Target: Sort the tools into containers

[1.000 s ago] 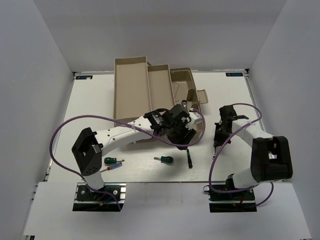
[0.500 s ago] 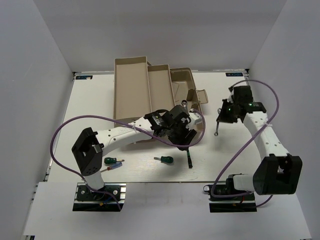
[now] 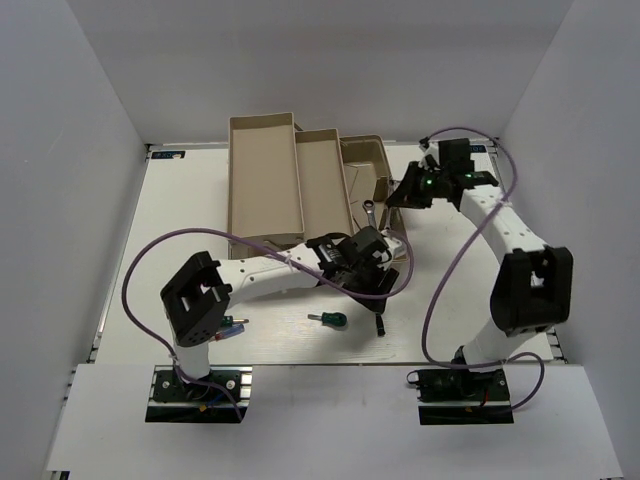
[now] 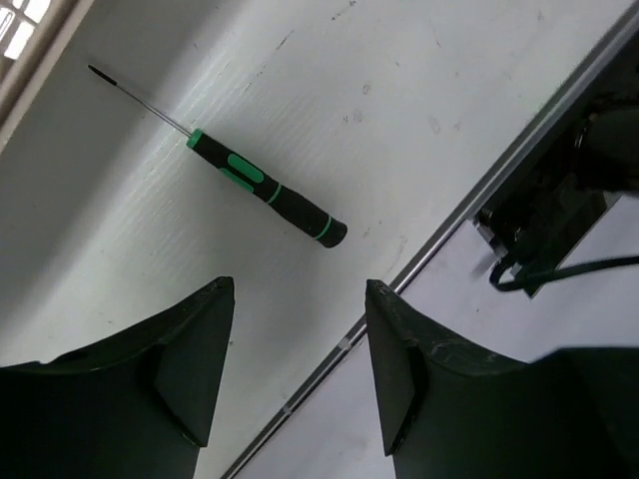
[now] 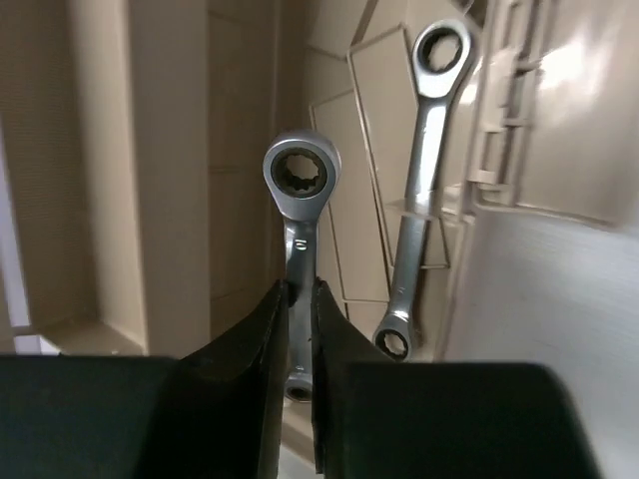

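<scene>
Extended over toolbox (image 3: 262,175) with right gripper (image 5: 300,299) clamped on wrench (image 5: 299,190); left gripper (image 4: 300,309) spread apart, probably low above thin screwdriver (image 4: 268,190).

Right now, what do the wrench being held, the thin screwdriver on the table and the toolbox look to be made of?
The held wrench looks like polished steel: bright, mirror-like silver. The thin screwdriver has a dark metal shaft; its handle seems matte black plastic or rubber with green bands. The toolbox appears to be dull beige moulded plastic.
</scene>
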`<action>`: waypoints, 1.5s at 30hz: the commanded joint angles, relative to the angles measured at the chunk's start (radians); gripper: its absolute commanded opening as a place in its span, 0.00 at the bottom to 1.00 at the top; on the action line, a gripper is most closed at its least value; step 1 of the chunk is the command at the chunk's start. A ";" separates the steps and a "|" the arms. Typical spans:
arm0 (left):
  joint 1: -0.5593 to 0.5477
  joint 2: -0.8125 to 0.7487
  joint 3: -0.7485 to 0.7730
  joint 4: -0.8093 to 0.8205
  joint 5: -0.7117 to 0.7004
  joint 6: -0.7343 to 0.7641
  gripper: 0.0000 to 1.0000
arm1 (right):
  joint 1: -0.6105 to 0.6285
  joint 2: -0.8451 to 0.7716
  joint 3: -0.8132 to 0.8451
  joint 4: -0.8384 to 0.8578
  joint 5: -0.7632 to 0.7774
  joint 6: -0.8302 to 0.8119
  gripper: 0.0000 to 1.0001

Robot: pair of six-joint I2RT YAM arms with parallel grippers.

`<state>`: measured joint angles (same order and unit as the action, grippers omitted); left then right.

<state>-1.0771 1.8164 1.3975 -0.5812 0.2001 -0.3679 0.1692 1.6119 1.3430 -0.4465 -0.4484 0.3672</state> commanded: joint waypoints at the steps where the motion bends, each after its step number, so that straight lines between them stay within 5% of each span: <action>1: -0.030 0.010 0.021 0.021 -0.096 -0.152 0.66 | 0.032 0.022 0.025 0.101 -0.042 0.010 0.02; 2: -0.043 0.023 0.037 -0.005 -0.120 -0.182 0.66 | 0.032 0.055 0.028 0.104 -0.041 0.009 0.29; 5: -0.069 0.079 0.105 -0.047 -0.209 -0.310 0.66 | 0.027 0.086 0.067 0.120 -0.071 -0.002 0.67; 7: -0.084 0.113 0.144 -0.086 -0.232 -0.348 0.64 | 0.026 0.062 0.068 0.130 -0.073 -0.013 0.75; 13: -0.135 0.270 0.282 -0.253 -0.355 -0.512 0.62 | -0.009 -0.041 0.021 0.120 -0.043 -0.036 0.75; 26: -0.173 0.307 0.213 -0.283 -0.438 -0.625 0.54 | -0.125 -0.171 -0.102 0.058 -0.067 -0.027 0.73; 33: -0.182 0.334 0.195 -0.232 -0.429 -0.562 0.21 | -0.158 -0.237 -0.090 0.005 -0.087 -0.059 0.72; 36: -0.196 0.281 0.195 -0.183 -0.404 -0.466 0.15 | -0.186 -0.271 -0.085 -0.038 -0.096 -0.099 0.70; 38: -0.208 0.232 0.195 -0.142 -0.384 -0.421 0.11 | -0.198 -0.306 -0.077 -0.089 -0.116 -0.163 0.50; 40: -0.219 0.134 0.163 -0.121 -0.372 -0.375 0.06 | -0.212 -0.337 -0.071 -0.142 -0.124 -0.220 0.08; 41: -0.219 0.097 0.149 -0.082 -0.361 -0.350 0.06 | -0.214 -0.358 -0.073 -0.153 -0.118 -0.250 0.00; 45: -0.205 -0.064 0.120 -0.058 -0.378 -0.315 0.00 | -0.246 -0.443 -0.113 -0.190 -0.096 -0.310 0.00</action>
<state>-1.2919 1.9541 1.5063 -0.7158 -0.1719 -0.7490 -0.0593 1.2411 1.2396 -0.5842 -0.5388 0.1478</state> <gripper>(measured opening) 0.277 0.007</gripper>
